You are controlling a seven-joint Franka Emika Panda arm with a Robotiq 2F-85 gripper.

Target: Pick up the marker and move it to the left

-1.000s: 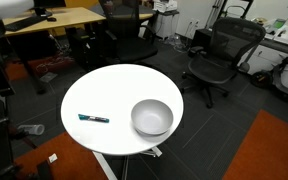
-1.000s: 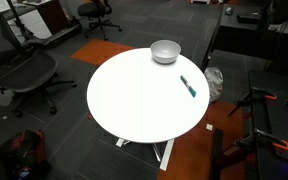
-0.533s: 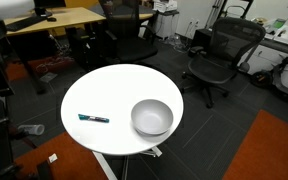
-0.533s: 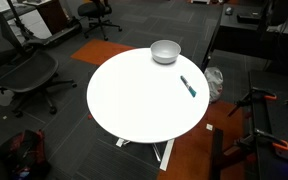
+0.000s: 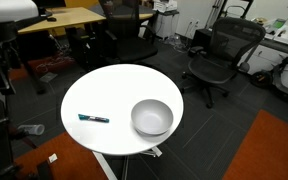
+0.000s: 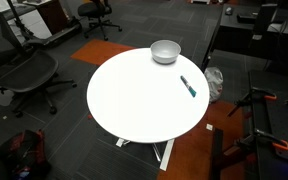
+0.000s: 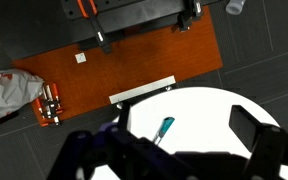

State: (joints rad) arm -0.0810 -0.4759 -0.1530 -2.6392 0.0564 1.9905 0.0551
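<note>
The marker (image 5: 94, 118) lies flat on the round white table (image 5: 114, 85), dark body with a teal end, to the left of the grey bowl (image 5: 152, 117). In an exterior view the marker (image 6: 188, 86) lies near the table's (image 6: 134, 105) right edge, below the bowl (image 6: 165, 51). In the wrist view my gripper (image 7: 184, 135) is open and empty high above the table (image 7: 209, 110), its dark fingers blurred at the bottom of the picture. The marker's teal end (image 7: 165, 127) shows between them. The bowl is out of the wrist view.
Black office chairs (image 5: 219, 50) (image 6: 24, 70) stand around the table. A wooden desk (image 5: 64, 20) is behind it. Orange carpet (image 7: 134, 60) and a tripod-like stand (image 6: 259, 110) lie beside the table's edge.
The white arm part at the top left of an exterior view has shifted slightly. The marker and bowl have not moved.
</note>
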